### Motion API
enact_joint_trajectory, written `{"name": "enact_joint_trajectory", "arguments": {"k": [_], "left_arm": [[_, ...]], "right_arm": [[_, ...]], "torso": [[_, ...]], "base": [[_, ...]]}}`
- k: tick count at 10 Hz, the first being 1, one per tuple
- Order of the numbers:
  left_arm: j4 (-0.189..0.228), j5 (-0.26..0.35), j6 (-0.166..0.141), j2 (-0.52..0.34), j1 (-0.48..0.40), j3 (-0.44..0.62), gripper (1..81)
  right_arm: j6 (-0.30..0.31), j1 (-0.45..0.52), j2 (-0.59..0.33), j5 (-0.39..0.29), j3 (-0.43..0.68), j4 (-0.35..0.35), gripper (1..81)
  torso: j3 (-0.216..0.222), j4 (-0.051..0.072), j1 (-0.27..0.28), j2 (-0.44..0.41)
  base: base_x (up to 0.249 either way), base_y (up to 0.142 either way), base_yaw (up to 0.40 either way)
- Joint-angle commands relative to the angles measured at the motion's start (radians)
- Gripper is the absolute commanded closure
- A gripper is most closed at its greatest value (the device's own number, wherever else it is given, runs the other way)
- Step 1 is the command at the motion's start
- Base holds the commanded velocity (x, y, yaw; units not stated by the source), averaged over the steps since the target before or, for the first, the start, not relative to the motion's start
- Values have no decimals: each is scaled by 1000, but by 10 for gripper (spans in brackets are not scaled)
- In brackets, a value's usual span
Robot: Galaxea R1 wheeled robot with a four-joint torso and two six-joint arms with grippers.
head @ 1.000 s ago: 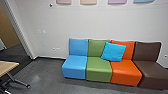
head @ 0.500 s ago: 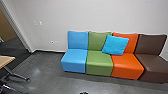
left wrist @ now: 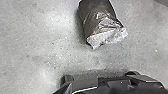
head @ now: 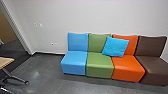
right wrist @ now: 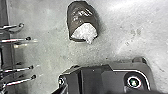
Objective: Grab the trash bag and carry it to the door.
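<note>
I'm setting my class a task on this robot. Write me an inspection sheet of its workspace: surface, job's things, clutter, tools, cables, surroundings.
Surface: grey floor, speckled and lightly marked.
Job's things: dark, shiny bundle with a crumpled white end, likely the trash bag, lying on the floor.
Clutter: several thin rods beside the bundle, use unclear.
Tools: cannot tell whether open or shut.
Cables: nothing seen.
Surroundings: blue, green, orange and brown seats along a pale wall; turquoise cushion; table corner.

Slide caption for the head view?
Row of blue, green, orange and brown seats along a pale wall, blue cushion on the middle pair.
</note>
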Motion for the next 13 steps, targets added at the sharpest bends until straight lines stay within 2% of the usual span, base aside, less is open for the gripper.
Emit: {"name": "enact_joint_trajectory", "arguments": {"k": [1, 3, 4, 5, 7, 8, 13], "left_arm": [[-32, 84, 3, -35, -97, 1, 10], [-37, 86, 0, -19, -109, -18, 10], [-52, 86, -2, -13, -118, -28, 10], [-66, 86, -3, -8, -129, -36, 10], [-80, 103, -3, -12, -155, -39, 10], [-87, 122, -3, -10, -166, -39, 10], [-118, 126, -3, 7, -204, -39, 10]], "right_arm": [[0, 103, -49, -64, 22, 39, 10], [0, 112, -50, -67, 24, 44, 10], [0, 112, -55, -66, 23, 44, 10], [0, 114, -61, -67, 28, 46, 10], [0, 118, -61, -66, 30, 47, 10], [0, 124, -59, -66, 28, 47, 10], [0, 164, -45, -86, 31, 59, 10]], "torso": [[0, 0, 61, -95], [0, 0, 106, -167], [-22, 0, 126, -198], [-93, 0, 150, -236], [-124, 0, 181, -285], [-157, 0, 202, -320], [-321, 0, 312, -492]], "base": [[0, 0, 0], [0, 0, 0], [0, 0, 0], [0, 0, 0], [0, 0, 0], [0, 0, 0], [0, 0, 0]]}}
